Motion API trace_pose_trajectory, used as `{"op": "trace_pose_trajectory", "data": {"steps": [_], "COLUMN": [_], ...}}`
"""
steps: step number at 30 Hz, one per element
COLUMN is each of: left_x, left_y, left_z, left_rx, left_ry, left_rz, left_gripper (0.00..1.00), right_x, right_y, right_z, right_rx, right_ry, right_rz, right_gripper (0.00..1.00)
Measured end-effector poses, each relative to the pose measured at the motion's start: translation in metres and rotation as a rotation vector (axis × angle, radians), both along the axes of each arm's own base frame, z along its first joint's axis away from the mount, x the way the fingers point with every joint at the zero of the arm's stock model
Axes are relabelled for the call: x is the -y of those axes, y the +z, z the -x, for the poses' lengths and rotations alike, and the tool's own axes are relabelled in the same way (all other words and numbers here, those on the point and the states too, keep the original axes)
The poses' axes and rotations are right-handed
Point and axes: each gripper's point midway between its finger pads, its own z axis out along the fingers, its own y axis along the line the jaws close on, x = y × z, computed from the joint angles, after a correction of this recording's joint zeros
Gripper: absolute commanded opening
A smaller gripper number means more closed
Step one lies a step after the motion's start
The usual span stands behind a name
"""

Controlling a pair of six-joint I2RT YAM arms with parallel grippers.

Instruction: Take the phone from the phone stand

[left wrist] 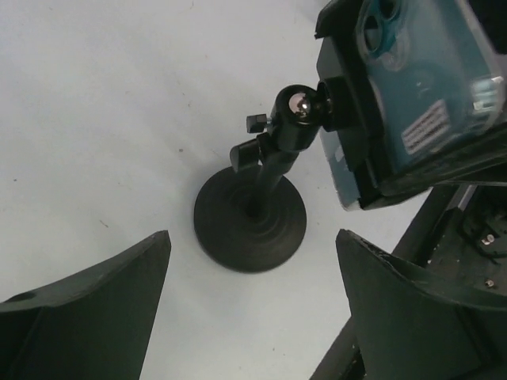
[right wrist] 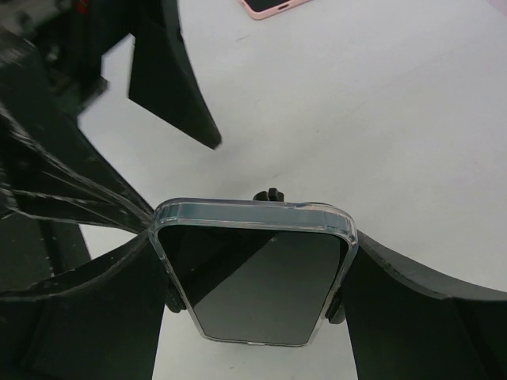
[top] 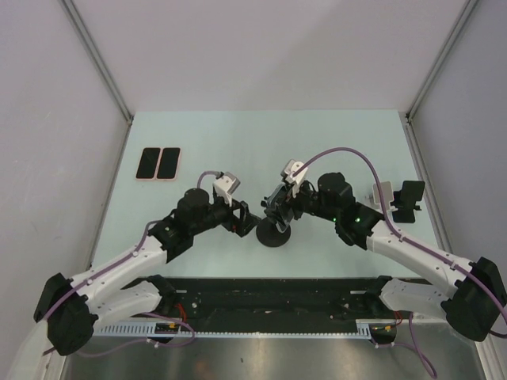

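Observation:
The phone, in a clear case, sits clamped in the black phone stand at the table's middle. In the right wrist view the phone fills the gap between my right gripper's fingers, which press on both its long edges; the stand's clamp knobs show beside them. In the left wrist view the phone's teal back is held on the stand's ball joint above the round base. My left gripper is open and empty, well above the table beside the stand on its left side.
Two dark phones in pink cases lie at the back left; one edge shows in the right wrist view. A second black stand with a white part stands at the right edge.

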Motion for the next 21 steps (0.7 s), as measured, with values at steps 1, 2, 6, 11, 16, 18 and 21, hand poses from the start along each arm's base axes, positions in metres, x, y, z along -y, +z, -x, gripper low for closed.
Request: {"op": "trace_pose_trajectory", "data": {"steps": [1, 2, 6, 11, 16, 18, 21], "left_x": [0.004, 0.007, 0.017, 0.034, 0.052, 0.055, 0.057], "left_y": [-0.004, -0.010, -0.039, -0.050, -0.045, -0.048, -0.050], "left_z": [-0.001, -0.002, -0.005, -0.001, 0.001, -0.001, -0.003], "left_rx": [0.008, 0.017, 0.011, 0.038, 0.094, 0.103, 0.117], "left_ry": [-0.001, -0.001, -0.014, -0.067, -0.134, -0.144, -0.148], "left_rz": [0.010, 0.019, 0.020, 0.039, 0.087, 0.089, 0.088], "left_gripper": [0.87, 0.86, 0.85, 0.81, 0.69, 0.68, 0.69], "right_x": [-0.001, -0.002, -0.003, -0.002, 0.000, 0.000, 0.000], "right_y": [0.000, 0.000, -0.001, -0.002, -0.004, -0.004, -0.004], "right_z": [0.002, 0.004, 0.012, 0.017, 0.020, 0.021, 0.023], "right_rx": [-0.008, -0.017, -0.036, -0.043, -0.051, -0.056, -0.063], "right_ry": [0.013, 0.023, 0.056, 0.082, 0.098, 0.105, 0.118], "right_rz": [-0.007, -0.013, -0.030, -0.050, -0.063, -0.067, -0.070], "right_gripper": [0.00, 0.00, 0.00, 0.00, 0.00, 0.00, 0.00]}}
